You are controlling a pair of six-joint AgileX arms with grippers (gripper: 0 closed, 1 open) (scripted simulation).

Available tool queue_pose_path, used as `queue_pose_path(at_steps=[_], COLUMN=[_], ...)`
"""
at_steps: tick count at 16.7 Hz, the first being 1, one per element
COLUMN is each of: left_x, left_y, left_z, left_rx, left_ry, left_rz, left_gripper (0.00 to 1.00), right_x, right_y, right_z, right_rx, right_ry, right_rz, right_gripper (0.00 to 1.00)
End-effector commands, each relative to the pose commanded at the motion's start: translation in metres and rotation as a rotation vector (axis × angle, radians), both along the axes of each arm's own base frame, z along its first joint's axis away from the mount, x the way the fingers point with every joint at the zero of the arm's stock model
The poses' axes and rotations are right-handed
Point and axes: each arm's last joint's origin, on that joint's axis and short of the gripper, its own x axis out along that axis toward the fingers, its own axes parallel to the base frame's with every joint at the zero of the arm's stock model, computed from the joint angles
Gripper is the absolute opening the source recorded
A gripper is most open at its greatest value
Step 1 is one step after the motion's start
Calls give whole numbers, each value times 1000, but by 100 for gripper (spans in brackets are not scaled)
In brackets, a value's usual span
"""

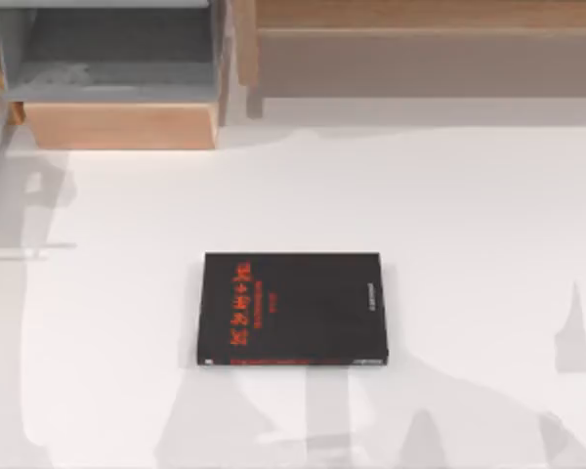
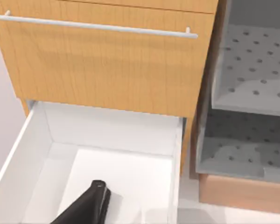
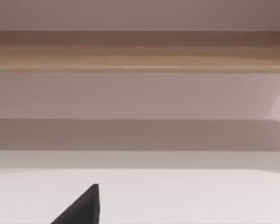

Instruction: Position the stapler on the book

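book (image 1: 293, 309): thin flat black rectangle, red lettering, lying on the smooth white table (image 1: 469, 225) about mid-front | our left gripper (image 2: 86, 207): dark wedge-shaped finger over an open white drawer (image 2: 37, 154) under a wood-grain front (image 2: 107, 65), can't tell its grip | right gripper (image 3: 81, 207): same, can't tell

The left end effector (image 2: 86, 207) and the right end effector (image 3: 81, 207) are each cut off by the picture's edge to one dark finger, and the small pale text on the book (image 1: 293, 308) is unreadable.
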Motion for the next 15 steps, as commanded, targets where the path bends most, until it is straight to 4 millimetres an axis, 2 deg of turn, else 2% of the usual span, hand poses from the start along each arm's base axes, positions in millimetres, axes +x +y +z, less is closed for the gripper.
queue_pose_path(at_steps=[3,7,11,15], left_x=[49,94,132,178], left_y=[25,52,75,99], left_z=[24,29,10,-26], left_rx=[-5,-5,-24,-53], left_ry=[91,217,380,545], left_rz=[16,23,14,-4], left_gripper=[100,100,100,100], right_x=[0,0,0,0], right_y=[0,0,0,0], right_z=[0,0,0,0], right_rx=[0,0,0,0], right_ry=[0,0,0,0], right_rz=[0,0,0,0], right_gripper=[100,100,100,100])
